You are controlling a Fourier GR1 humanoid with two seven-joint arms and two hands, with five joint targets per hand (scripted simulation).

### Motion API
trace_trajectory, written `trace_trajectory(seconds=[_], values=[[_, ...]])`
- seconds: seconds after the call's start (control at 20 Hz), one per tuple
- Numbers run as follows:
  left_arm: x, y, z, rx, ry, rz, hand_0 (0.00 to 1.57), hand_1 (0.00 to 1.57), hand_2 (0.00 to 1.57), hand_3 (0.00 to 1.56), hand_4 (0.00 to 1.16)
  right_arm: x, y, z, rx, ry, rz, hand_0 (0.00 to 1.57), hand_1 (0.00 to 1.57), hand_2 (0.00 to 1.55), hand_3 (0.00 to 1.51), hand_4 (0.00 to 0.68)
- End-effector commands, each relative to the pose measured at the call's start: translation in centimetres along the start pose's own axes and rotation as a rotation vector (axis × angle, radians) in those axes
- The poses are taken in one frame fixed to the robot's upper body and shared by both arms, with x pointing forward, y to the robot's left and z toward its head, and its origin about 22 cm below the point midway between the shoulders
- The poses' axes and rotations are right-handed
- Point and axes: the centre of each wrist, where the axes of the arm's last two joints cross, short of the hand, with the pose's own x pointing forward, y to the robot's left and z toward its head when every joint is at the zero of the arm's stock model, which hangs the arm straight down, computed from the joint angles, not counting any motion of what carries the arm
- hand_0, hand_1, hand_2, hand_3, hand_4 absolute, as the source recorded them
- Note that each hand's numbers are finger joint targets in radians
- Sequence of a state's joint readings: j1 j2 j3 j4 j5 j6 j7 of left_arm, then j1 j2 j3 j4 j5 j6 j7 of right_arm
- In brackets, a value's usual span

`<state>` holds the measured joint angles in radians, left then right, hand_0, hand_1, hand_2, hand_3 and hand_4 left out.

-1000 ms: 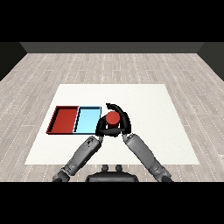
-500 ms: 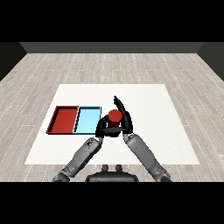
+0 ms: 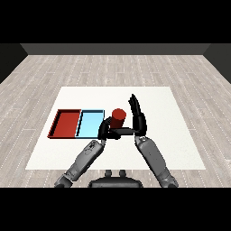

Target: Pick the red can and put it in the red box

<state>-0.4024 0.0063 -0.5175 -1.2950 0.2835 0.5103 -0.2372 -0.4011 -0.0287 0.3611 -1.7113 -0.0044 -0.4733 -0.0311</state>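
Observation:
The red can (image 3: 118, 118) is held up off the white table in my left hand, leaning a little, just right of the light blue tray (image 3: 90, 124). The red tray (image 3: 66, 123) lies to the left of the light blue one. My right hand (image 3: 138, 118) is open to the right of the can, its fingers straight and pointing up and away, and its thumb reaches left under the can's near side. A small gap shows between those fingers and the can. My left hand (image 3: 106, 129) rests low at the can's near left with its fingers wrapped around the can.
The white table (image 3: 176, 135) stretches wide to the right of and behind the can. Both trays have low rims and nothing inside. A grey plank floor surrounds the table.
My right hand's fingers have straightened from a curl over the can and swung off to its right. My left hand has nearly stayed put, but the can has tilted, its top moving away.

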Motion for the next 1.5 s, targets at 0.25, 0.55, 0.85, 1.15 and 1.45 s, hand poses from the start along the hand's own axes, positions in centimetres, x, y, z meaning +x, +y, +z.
trace_trajectory(seconds=[0.25, 0.55, 0.85, 1.15, 1.45], values=[[3.6, 1.6, -1.2, 0.058, -0.028, -0.053, 1.57, 1.57, 1.57, 1.47, 1.15, 2.3, -8.4, 4.0, -0.068, -0.095, 0.009, 0.0, 0.0, 0.0, 0.0, 0.0], [2.2, 9.1, -2.3, 0.15, -0.044, -0.171, 1.57, 1.57, 1.56, 1.45, 1.13, 2.4, -11.8, 6.1, -0.152, -0.053, 0.09, 0.0, 0.0, 0.0, 0.0, 0.0], [4.8, 16.9, -4.4, 0.295, 0.034, -0.3, 1.57, 1.57, 1.57, 1.49, 1.13, 0.0, -14.0, 8.6, -0.21, 0.016, 0.124, 0.0, 0.0, 0.0, 0.0, 0.0], [4.1, 25.2, -2.5, 0.454, 0.184, -0.508, 1.57, 1.57, 1.57, 1.49, 1.14, 0.3, -14.5, 8.1, -0.206, 0.029, 0.144, 0.0, 0.0, 0.0, 0.0, 0.0], [2.8, 32.0, -2.1, 0.567, 0.299, -0.643, 1.57, 1.57, 1.56, 1.49, 1.08, -2.0, -15.3, 8.0, -0.2, 0.039, 0.096, 0.0, 0.0, 0.0, 0.0, 0.0]])
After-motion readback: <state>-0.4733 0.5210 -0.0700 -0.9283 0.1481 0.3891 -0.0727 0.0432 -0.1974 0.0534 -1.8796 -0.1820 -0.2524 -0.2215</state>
